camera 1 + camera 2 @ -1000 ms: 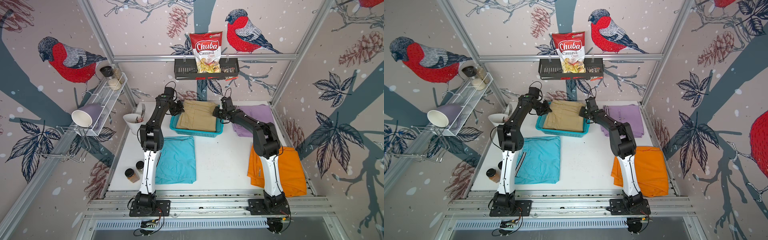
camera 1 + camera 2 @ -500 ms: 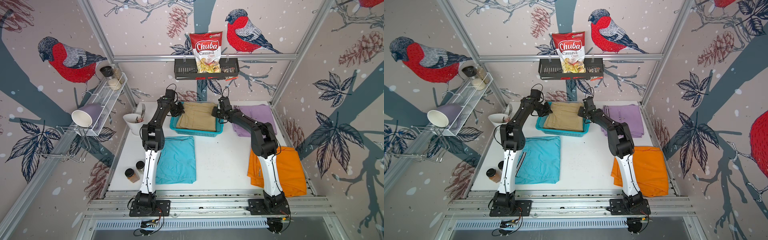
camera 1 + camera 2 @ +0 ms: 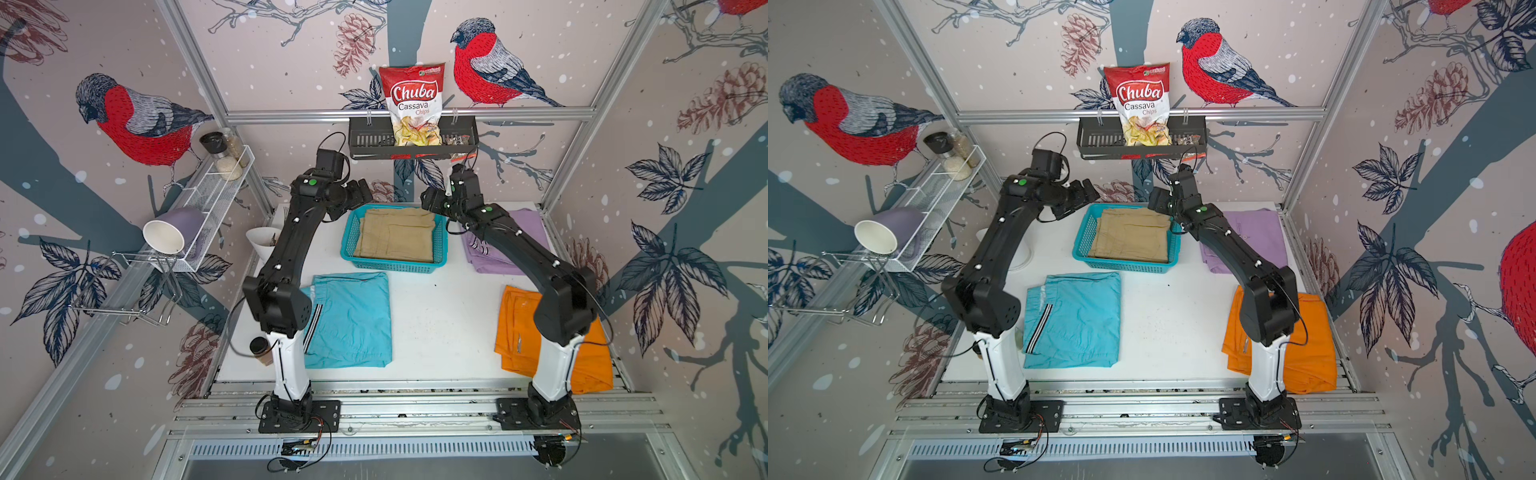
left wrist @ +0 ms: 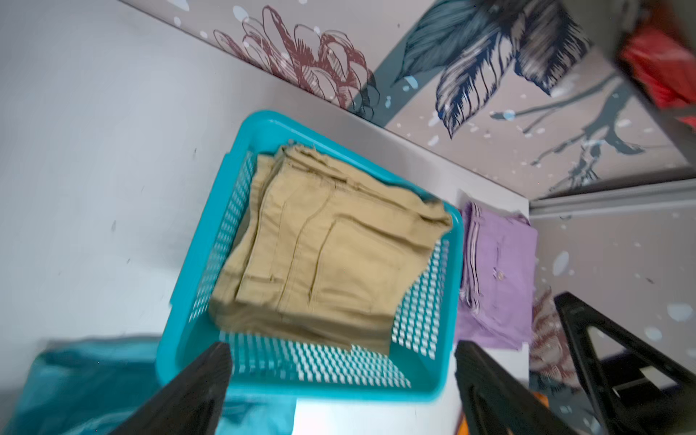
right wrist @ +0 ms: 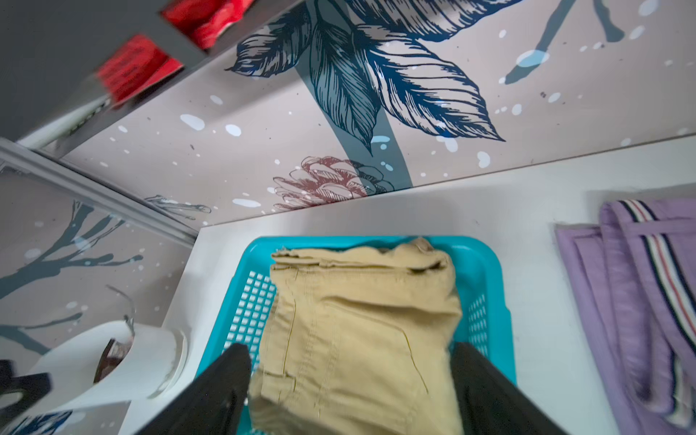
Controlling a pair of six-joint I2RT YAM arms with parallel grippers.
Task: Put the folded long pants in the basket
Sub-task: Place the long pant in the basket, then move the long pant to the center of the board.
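The khaki long pants (image 3: 397, 239) lie folded inside the turquoise basket (image 3: 390, 266) at the back middle of the table. My left gripper (image 3: 361, 195) hangs open above the basket's far left corner, holding nothing. In the left wrist view its fingers (image 4: 211, 369) frame the basket wall. My right gripper (image 3: 430, 201) hangs open above the far right corner, its jaws wide over the khaki cloth (image 5: 357, 339) without pinching it. Sky blue pants (image 3: 351, 320), orange pants (image 3: 515, 332) and lilac pants (image 3: 1258, 226) lie on the table.
A black wall rack (image 3: 365, 141) with a chips bag (image 3: 413, 104) hangs just above and behind both grippers. A white wire shelf (image 3: 216, 187) with a lilac cup (image 3: 166, 235) is on the left wall. A white cup (image 3: 264, 243) stands left of the basket, and a jar (image 3: 259, 349) stands front left.
Both grippers went from shut to open and let go of the khaki pants, which dropped into the basket. Both have lifted well up toward the back wall.
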